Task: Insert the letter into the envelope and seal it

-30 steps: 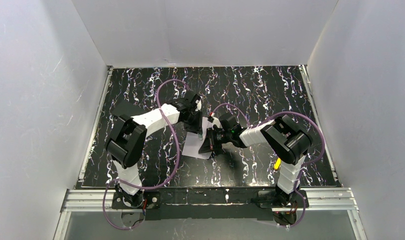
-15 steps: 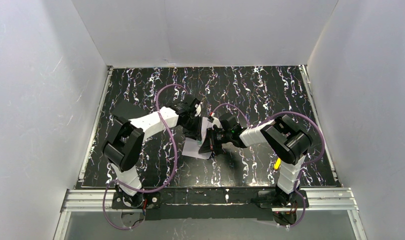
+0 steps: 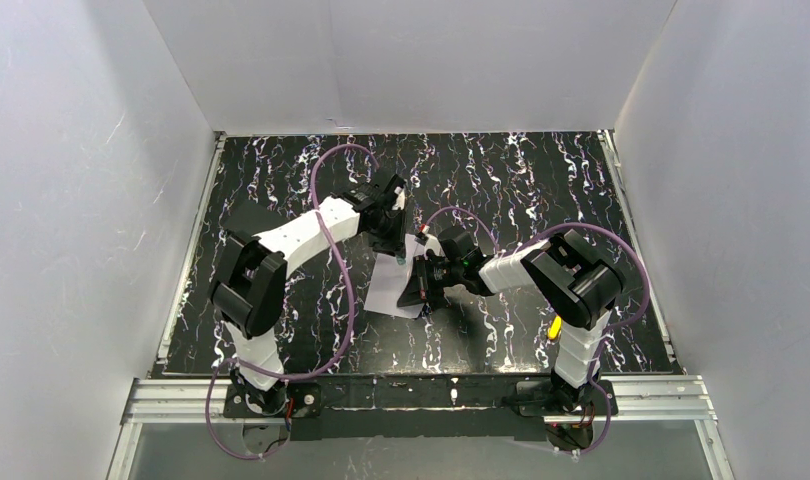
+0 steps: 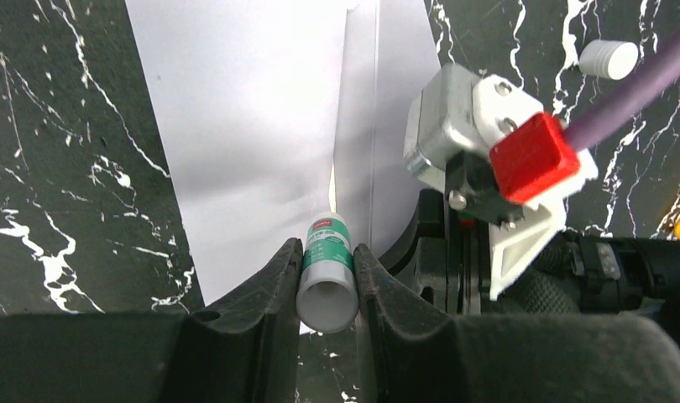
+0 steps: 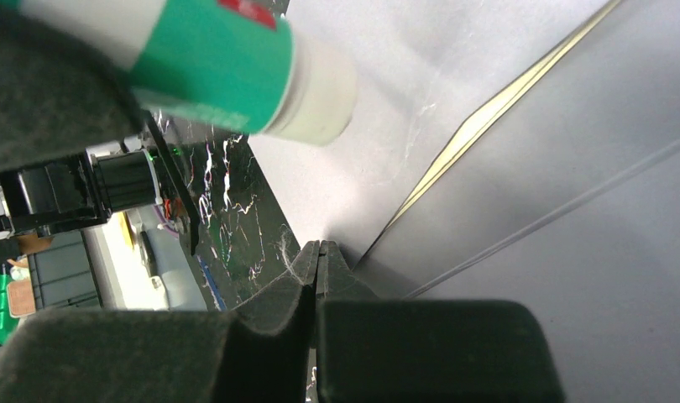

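Lengthwise, envelope [image 3: 386, 290] runs near-to-far.

Glue stick [image 4: 327, 269]: white tube, green label with red mark. Small white ribbed cap [image 4: 608, 59] lies on the black white-veined table [image 3: 501, 180], 1 o'clock of the stick, well apart. Yellow item [image 3: 555, 327] at the table's 4 o'clock.

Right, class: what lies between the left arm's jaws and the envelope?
A green-and-white glue stick, clamped in those jaws, its far end over the envelope; the left wrist view shows it.

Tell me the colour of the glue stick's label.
Glue stick: green label, small red mark; left wrist view.
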You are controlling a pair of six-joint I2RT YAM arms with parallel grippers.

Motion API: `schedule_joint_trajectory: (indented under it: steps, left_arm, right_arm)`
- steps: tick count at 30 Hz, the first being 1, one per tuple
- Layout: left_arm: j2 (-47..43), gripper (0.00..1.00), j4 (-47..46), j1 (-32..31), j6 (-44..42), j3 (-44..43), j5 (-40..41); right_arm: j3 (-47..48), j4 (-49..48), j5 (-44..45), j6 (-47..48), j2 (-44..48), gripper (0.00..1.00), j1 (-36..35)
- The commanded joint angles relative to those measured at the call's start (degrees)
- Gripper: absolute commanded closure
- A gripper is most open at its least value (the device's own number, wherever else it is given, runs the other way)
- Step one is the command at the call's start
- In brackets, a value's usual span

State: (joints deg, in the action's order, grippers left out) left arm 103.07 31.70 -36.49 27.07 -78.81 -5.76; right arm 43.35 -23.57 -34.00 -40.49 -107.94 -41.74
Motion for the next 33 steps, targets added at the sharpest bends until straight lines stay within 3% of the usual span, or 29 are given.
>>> schedule_joint_trajectory:
  steps: [1,10,22,33]
  left_arm:
    - [2.98,1.00,1.94,0.49,-0.81,-2.65,1.96]
    - [5.39,1.00,-1.37,0.72,-1.33,-2.18,3.05]
    - [4.61,1.00,2.61,0.54,-3.14,4.53,1.63]
    - [1.83,1.00,4.30,-1.54,-3.98,10.99,-4.29]
  right_arm:
    - [-4.37,16.30,19.84,7.41,-7.29,0.92,0.25]
    - [-4.24,16.27,19.41,7.31,-7.78,0.92,0.34]
    - [-4.15,16.37,19.48,7.18,-7.88,0.92,0.50]
    - [-3.50,16.95,19.30,7.06,-8.60,0.92,0.60]
